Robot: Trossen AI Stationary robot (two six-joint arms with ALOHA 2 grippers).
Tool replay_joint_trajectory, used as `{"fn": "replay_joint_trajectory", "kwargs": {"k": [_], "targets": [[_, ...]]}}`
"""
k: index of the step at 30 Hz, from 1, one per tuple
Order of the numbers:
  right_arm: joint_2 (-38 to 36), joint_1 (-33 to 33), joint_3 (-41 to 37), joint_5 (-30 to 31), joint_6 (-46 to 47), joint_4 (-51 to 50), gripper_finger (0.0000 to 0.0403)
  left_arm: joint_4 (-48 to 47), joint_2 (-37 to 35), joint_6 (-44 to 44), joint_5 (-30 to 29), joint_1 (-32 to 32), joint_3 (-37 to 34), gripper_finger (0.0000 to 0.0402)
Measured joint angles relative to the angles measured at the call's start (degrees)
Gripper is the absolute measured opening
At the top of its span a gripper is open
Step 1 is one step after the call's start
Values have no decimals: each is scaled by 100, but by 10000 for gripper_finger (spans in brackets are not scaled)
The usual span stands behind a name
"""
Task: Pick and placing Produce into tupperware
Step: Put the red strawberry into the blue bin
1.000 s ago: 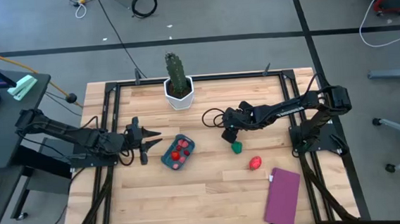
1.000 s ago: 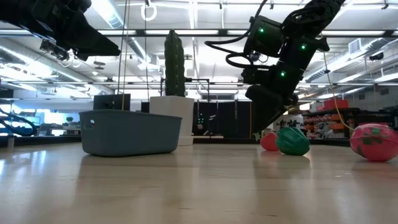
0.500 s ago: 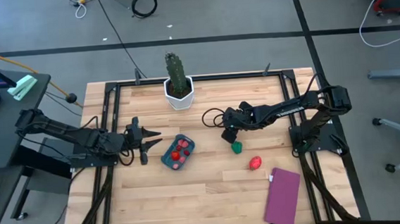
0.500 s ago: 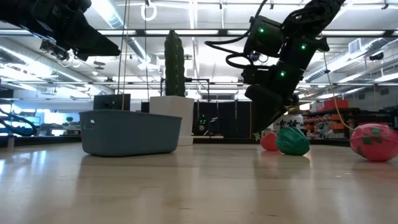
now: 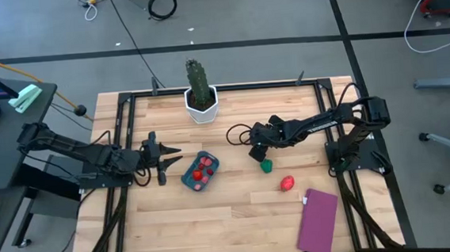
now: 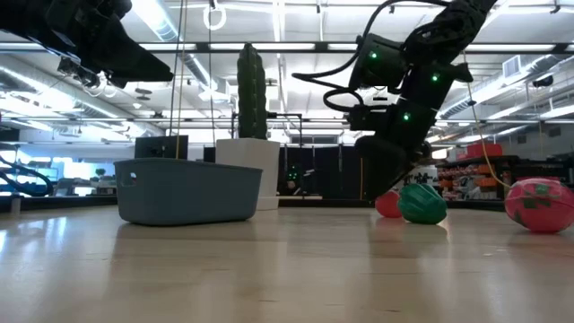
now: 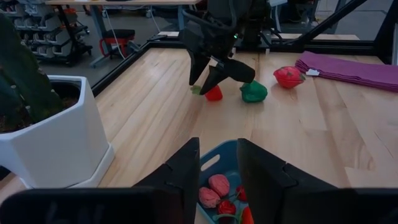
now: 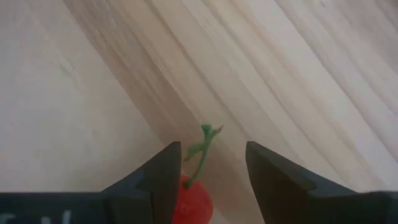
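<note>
- Right gripper [image 7: 208, 73] is low over the table near its middle, pointing down at a small red piece with a green stem [image 8: 193, 198]. Fingers stand apart, one on each side of the piece (the right wrist view shows a gap on the right finger's side, so nothing is gripped).
- In the left wrist view the same red piece [image 7: 214, 94] lies on the wood just under the right fingertips [image 7: 195, 70].
- Green piece [image 5: 267, 166] lies on the table just beside the red one, on the side toward the table's front edge; whether the two touch cannot be told.
- A larger red-pink piece [image 5: 287, 183] lies farther toward the front right, well apart from the gripper and near the flat purple rectangle [image 5: 317, 222].
- Tupperware [image 5: 190, 178], teal-blue, sits left of centre on the table. It holds several red and pink pieces [image 5: 203, 169] (exact count unclear from above).
- Left gripper [image 5: 168, 158] hovers just beside the tupperware on its left side, fingers apart and empty; in its wrist view the container rim [image 7: 212, 162] shows between the two fingers [image 7: 181, 168].
- Cactus in a white pot [image 5: 200, 90] stands at the back edge, behind the tupperware.
</note>
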Motion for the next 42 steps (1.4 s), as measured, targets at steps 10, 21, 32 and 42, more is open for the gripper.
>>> {"fn": "replay_joint_trajectory", "kwargs": {"k": [10, 21, 32, 42], "targets": [[77, -22, 0, 29, 46, 39, 131, -52, 2, -2, 0, -1, 0, 110], [77, -22, 0, 28, 4, 42, 15, -95, 2, -105, 0, -2, 0, 111], [77, -2, 0, 86, -483, 683, 4, -95, 1, -103, -1, -2, 0, 112], [38, 46, 695, -646, -1193, 2274, 3, -102, 1, -97, -1, -1, 0, 114]]}}
